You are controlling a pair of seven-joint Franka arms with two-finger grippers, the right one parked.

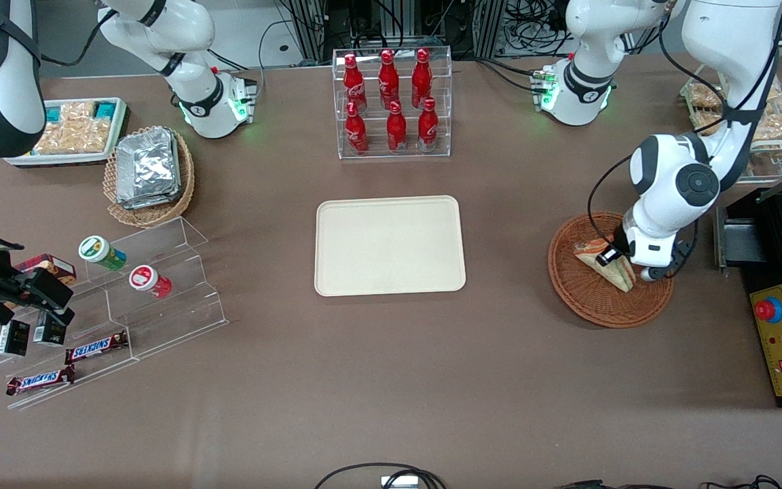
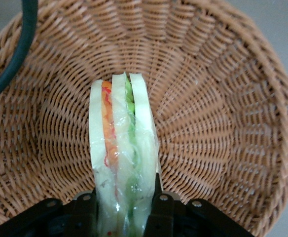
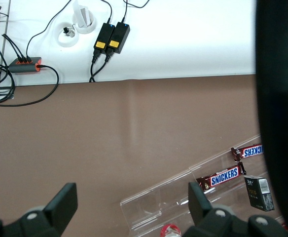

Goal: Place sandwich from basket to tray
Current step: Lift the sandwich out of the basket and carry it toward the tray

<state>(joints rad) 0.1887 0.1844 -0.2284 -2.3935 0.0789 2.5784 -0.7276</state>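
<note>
Reddish-brown wicker surrounds the claw [image 2: 126, 210], which sits low inside the round basket [image 1: 591, 305] at the working arm's end of the worktop [image 1: 391, 380]. The claw is clamped on the wrapped sandwich [image 2: 122, 168]: in the left wrist view its two black fingers [image 2: 162, 212] press the white bread from either side, with the orange, red and green filling layers between them. The wedge stands on edge, reaching away from the claw toward the basket's middle, and in the front view its lower part looks to rest on the weave. Nothing else lies in the basket, whose low rim rings the claw on all sides. The cream tray [image 1: 391, 246] lies bare, well apart from the claw toward the parked arm's end, with open brown worktop between the two. A clear rack of red bottles [image 1: 391, 102] stands farther from the front camera than the tray.
</note>
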